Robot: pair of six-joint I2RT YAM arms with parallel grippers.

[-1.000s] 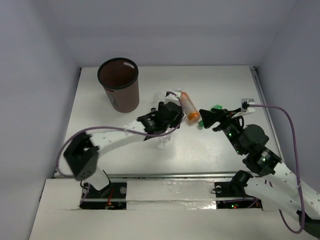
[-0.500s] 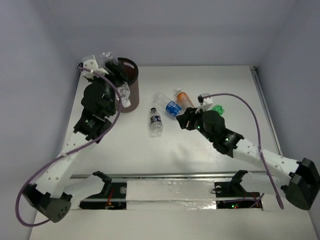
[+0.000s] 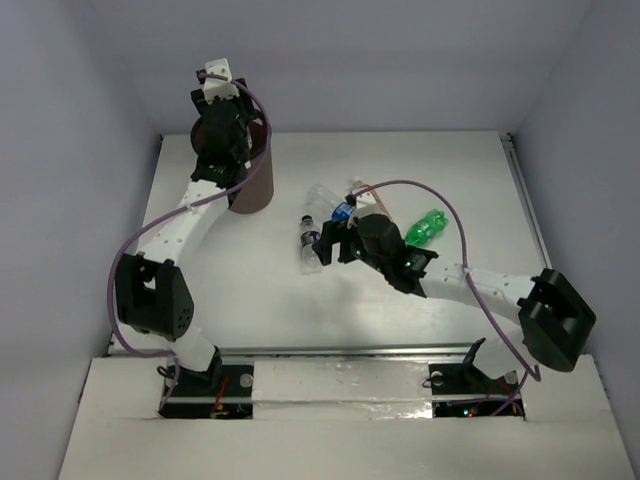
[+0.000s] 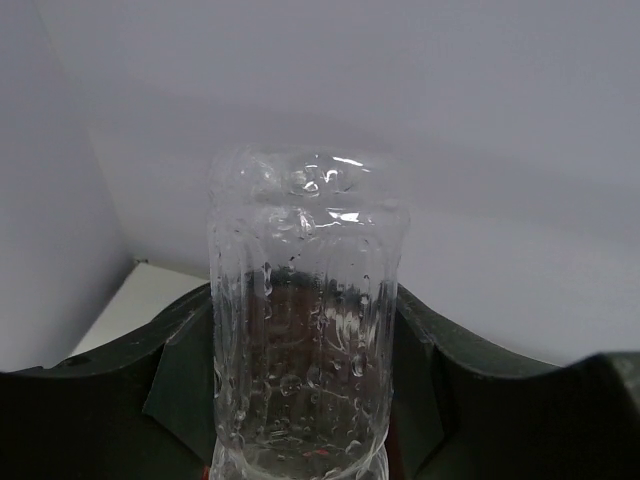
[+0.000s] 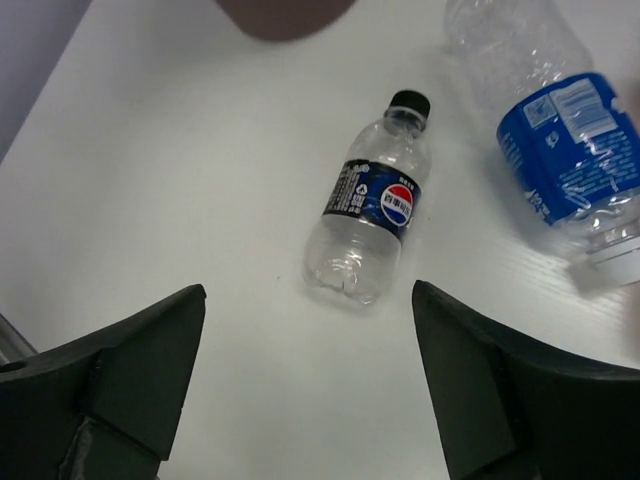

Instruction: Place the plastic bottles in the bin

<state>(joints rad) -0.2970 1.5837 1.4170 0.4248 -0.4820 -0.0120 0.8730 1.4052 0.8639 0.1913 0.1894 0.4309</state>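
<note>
L gripper (image 4: 305,340) grips a clear bottle (image 4: 300,260) over the bin (image 3: 256,186). R gripper (image 5: 308,360) is spread wide, empty, above a dark-label bottle (image 5: 368,215) lying on the table (image 5: 180,150)

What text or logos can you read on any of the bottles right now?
Dark-labelled bottle: round red, white and blue emblem; the white print beside it is too small to read.
Blue-labelled bottle: white print, too blurred to read.
Plain clear bottle: no label visible.
</note>
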